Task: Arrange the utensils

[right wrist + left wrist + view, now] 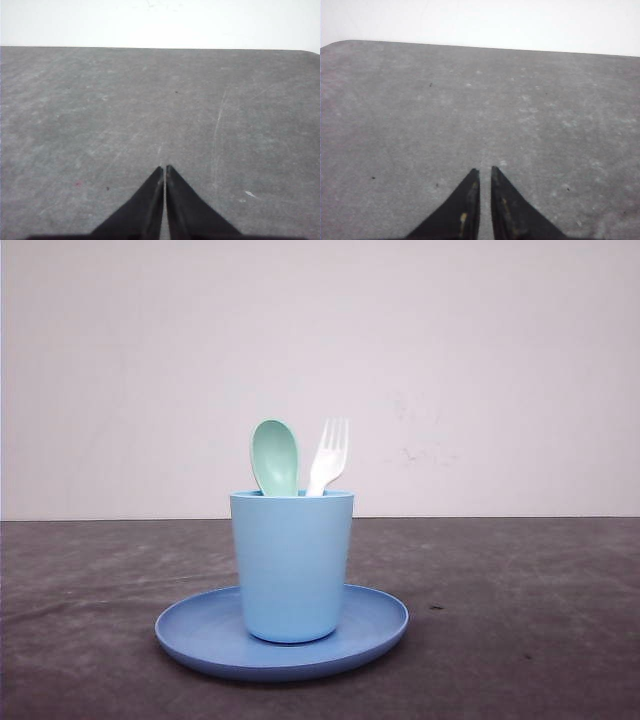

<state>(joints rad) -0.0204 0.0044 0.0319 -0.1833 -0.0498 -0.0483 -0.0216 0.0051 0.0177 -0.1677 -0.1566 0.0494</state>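
So in the front view, the mint-green spoon (274,456) and the white fork (329,455) were both standing handle-down in the light blue cup (291,565), heads poking up over the rim, spoon on the left and fork on the right, just beside each other. The cup sat upright on the round blue plate (375,625), roughly mid-plate, and the plate sat on the dark table (540,620). My read is that this is the tidy end state: the cup keeps both utensils upright and together, and the plate gives the whole set one base. Nothing looked tilted enough to tip.

In the left wrist view, the left gripper (484,171) hung over bare grey tabletop with its black fingertips nearly together, just a thin slit between them and nothing in it. Clenched and empty, I'd say.

In the right wrist view, the right gripper (164,168) was the same deal, tips pressed practically touching, nothing pinched, only scuffed table ahead of it.

Both pincers closed on nothing over bare table suggests to me the arms were parked away from the cup so as not to bump it.
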